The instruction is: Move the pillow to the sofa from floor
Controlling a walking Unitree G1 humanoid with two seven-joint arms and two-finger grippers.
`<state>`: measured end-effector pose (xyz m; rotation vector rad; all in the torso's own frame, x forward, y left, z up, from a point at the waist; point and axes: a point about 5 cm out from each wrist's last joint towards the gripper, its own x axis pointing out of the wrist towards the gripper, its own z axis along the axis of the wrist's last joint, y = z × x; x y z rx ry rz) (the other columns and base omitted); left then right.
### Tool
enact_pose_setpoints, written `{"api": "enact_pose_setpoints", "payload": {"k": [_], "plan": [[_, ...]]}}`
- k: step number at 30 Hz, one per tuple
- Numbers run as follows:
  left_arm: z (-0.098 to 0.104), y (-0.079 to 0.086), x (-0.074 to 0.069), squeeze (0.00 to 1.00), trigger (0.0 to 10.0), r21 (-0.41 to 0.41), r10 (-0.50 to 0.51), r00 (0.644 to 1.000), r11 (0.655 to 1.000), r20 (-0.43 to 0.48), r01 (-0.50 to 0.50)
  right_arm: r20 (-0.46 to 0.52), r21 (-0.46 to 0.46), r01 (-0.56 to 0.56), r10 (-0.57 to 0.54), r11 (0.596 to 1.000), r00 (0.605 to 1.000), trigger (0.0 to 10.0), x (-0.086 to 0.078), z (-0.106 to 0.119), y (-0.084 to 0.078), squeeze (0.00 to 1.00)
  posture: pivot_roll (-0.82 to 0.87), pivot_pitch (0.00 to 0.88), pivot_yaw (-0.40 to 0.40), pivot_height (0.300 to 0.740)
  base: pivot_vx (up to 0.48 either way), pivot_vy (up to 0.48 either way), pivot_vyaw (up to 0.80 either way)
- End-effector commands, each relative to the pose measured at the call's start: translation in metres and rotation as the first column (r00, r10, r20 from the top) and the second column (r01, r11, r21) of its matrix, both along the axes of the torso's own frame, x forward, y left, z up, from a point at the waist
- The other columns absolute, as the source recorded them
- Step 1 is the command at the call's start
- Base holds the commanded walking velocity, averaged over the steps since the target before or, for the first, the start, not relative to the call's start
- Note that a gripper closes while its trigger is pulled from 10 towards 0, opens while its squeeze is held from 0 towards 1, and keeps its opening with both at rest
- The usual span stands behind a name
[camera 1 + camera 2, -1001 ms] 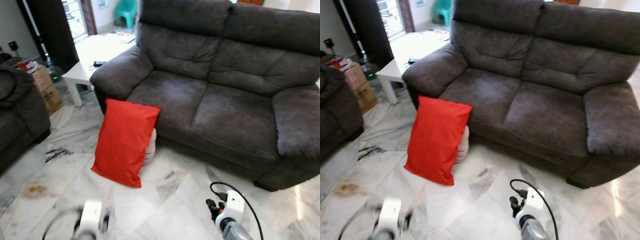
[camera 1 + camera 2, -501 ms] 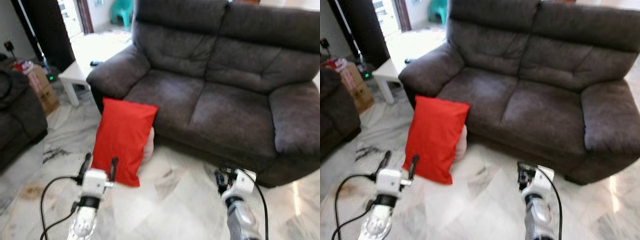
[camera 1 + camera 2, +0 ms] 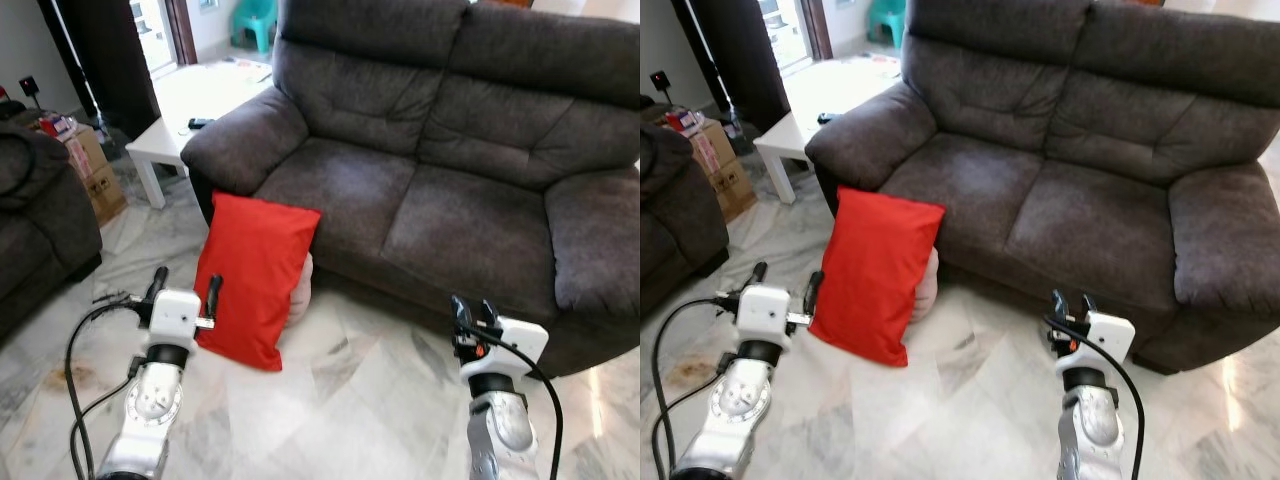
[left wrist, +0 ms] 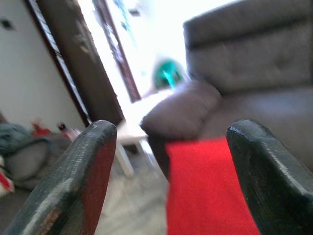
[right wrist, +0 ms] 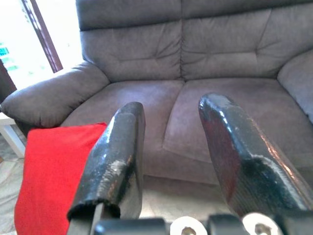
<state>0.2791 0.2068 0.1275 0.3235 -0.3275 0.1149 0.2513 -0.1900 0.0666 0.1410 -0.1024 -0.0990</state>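
Left tool [image 3: 183, 283]: raised just beside the pillow's lower left edge, fingers spread wide with nothing between them.
Right tool [image 3: 473, 310]: raised in front of the sofa's front edge, well apart from the pillow, fingers parted and holding nothing.
Sofa [image 3: 440, 180]: dark grey two-seater; both seat cushions lie bare, so the drop spot is free.
Floor [image 3: 360, 400]: glossy marble; a soft cover is likely to slide on it if pushed rather than pinched.
Pillow [image 3: 252, 277]: red, standing on the floor on its lower edge, tilted, its top leaning against the sofa's front edge below the left armrest.
Pale object [image 3: 300, 290]: tucked behind the pillow at the sofa's foot; what it is cannot be told.
Risk, tipping: a sideways nudge from the left tool could knock the leaning pillow flat before any grip closes.
Risk, weak grip: pinching only a corner of loose fabric may let the pillow sag and slip out during the lift.
Risk, snagging: lifting too low could catch the pillow on the sofa's front edge or drag the pale object along.
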Motion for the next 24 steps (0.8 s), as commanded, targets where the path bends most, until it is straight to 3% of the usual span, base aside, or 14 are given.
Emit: {"api": "enact_pose_setpoints", "payload": {"k": [1, 6, 14, 21, 24], "plan": [[0.006, 0.000, -0.001, 0.00, 10.0, -0.045, 0.014, 1.000, 0.999, 0.002, -0.014, 0.014, 0.001, 0.008, -0.008, 1.000, 1.000, 10.0, -0.002, 0.008, -0.001, 0.00, -0.03, 0.000, -0.054, 0.740, 0.000, 0.000, 0.00], [0.017, -0.015, 0.001, 0.00, 10.0, -0.071, -0.068, 0.998, 0.995, 0.005, 0.068, 0.013, -0.012, -0.010, 0.010, 1.000, 1.000, 10.0, -0.010, 0.016, 0.003, 0.00, -0.03, 0.000, -0.055, 0.740, 0.000, 0.000, 0.00], [-0.002, -0.044, 0.014, 0.00, 10.0, -0.101, -0.227, 0.965, 0.971, -0.133, 0.215, -0.056, 0.029, 0.032, -0.031, 0.999, 0.998, 10.0, 0.001, 0.011, 0.002, 0.00, -0.04, 0.000, -0.047, 0.740, 0.000, 0.000, 0.00], [0.001, -0.047, 0.018, 0.00, 10.0, -0.125, -0.230, 0.965, 0.969, -0.128, 0.215, -0.043, 0.027, 0.025, -0.024, 0.999, 0.999, 10.0, 0.008, 0.016, 0.003, 0.00, -0.03, 0.000, -0.051, 0.740, 0.000, 0.000, -0.12], [0.002, -0.045, 0.018, 0.00, 10.0, -0.121, -0.229, 0.964, 0.970, -0.133, 0.213, -0.053, 0.029, 0.008, -0.006, 1.000, 0.999, 10.0, 0.009, 0.015, 0.009, 0.00, -0.02, 0.000, -0.048, 0.740, 0.000, 0.000, 0.73]]}}
